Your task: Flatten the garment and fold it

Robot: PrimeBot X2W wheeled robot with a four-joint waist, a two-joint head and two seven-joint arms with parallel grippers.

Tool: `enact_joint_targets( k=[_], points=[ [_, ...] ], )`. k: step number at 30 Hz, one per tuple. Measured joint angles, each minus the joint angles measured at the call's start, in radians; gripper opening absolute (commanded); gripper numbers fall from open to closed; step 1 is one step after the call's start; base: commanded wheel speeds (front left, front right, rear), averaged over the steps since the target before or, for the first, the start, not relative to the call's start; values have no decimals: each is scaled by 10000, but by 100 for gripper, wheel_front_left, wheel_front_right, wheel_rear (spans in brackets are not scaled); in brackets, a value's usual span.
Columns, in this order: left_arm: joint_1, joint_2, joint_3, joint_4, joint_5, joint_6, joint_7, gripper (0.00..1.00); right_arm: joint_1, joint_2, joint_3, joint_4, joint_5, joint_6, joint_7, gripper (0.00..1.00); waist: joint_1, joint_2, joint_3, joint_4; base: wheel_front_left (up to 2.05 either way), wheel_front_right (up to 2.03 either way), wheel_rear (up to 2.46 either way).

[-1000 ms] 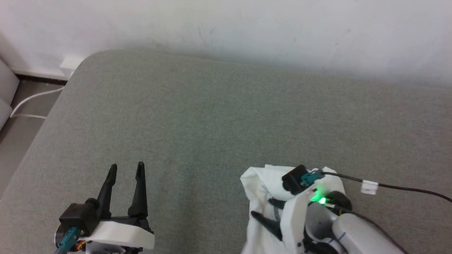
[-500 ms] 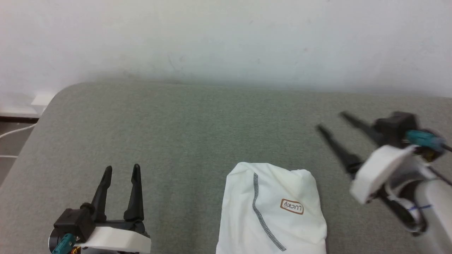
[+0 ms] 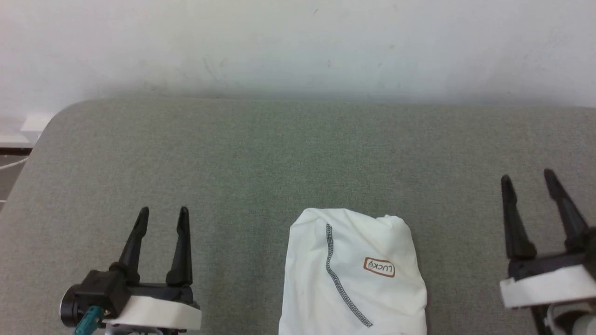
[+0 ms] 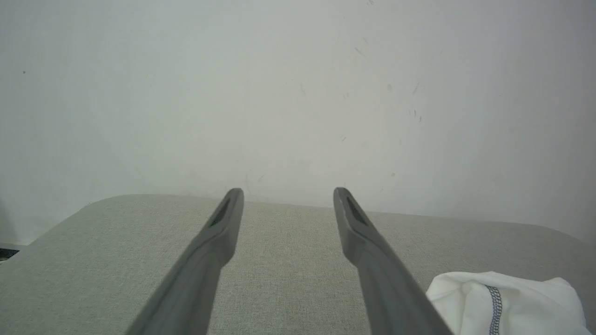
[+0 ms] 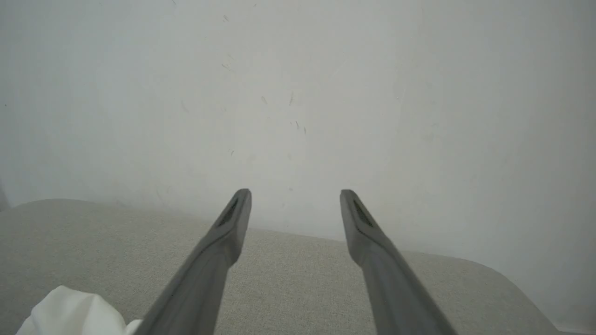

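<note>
One white garment (image 3: 354, 279), folded; grey zigzag seam (image 3: 329, 246)

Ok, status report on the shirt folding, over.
Left gripper and right gripper: jaws open, empty, flanking the garment. Garment: compact folded bundle on the grey cushion, untouched. Nothing seen in the way.

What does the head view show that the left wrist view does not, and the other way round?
The head view adds the right end effector, open, and the brown rectangular logo patch on the white thin-fabric garment, which lies as a compact bundle. The left wrist view adds, on the left end effector, recessed slots on the inner faces of its dark fingers. Both share the left end effector, open, the garment's dark grey zigzag seam, the grey woven fabric surface and the plain white wall.
</note>
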Motion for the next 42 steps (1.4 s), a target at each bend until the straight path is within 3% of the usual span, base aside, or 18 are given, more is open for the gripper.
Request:
enact_joint_targets(
  k=[5, 10, 18, 24, 27, 36, 37, 38, 42],
  points=[
    [15, -8, -40, -153, 203, -2, 0, 100, 689, 625, 8, -155, -155, 2, -291, 100, 0, 0, 100, 55, 0, 0, 0],
    [17, -8, -121, -153, 251, -2, 0, 100, 746, 721, 209, -102, 42, 2, 38, 100, 0, 0, 180, 65, 0, 0, 0],
    [-29, -19, -328, 19, 249, -2, 0, 100, 945, -111, 1465, 234, 2389, 6, 4387, 100, 0, 0, 465, 227, 0, 0, 0],
    [-200, -27, -504, 217, 222, -2, 0, 100, 922, -13, 1781, 1283, 3638, 0, 6982, 100, 0, 0, 673, 544, 0, 0, 0],
    [-240, -27, -610, 301, 163, -2, 0, 100, 687, 221, 1726, 1944, 3758, 0, 7371, 100, 1, 0, 765, 731, 0, 0, 0],
    [-267, -21, -577, 401, 159, -2, 0, 100, -129, 393, 2082, 3122, 3584, 8, 7133, 100, 0, 0, 894, 1226, 0, 0, 0],
    [-267, -21, -573, 407, 159, -2, 0, 100, -174, 366, 2178, 3200, 3557, 0, 7030, 35, 0, 0, 886, 1246, 0, 0, 0],
    [-267, -21, -562, 412, 159, -2, 0, 100, -215, 324, 2288, 3262, 3494, 0, 6888, 0, 0, 0, 870, 1251, 0, 0, 0],
    [-267, -19, -564, 412, 159, -2, 0, 100, -434, 151, 2824, 3528, 3066, 17, 6257, 0, 1, 0, 804, 1118, 0, 0, 0]
  ],
)
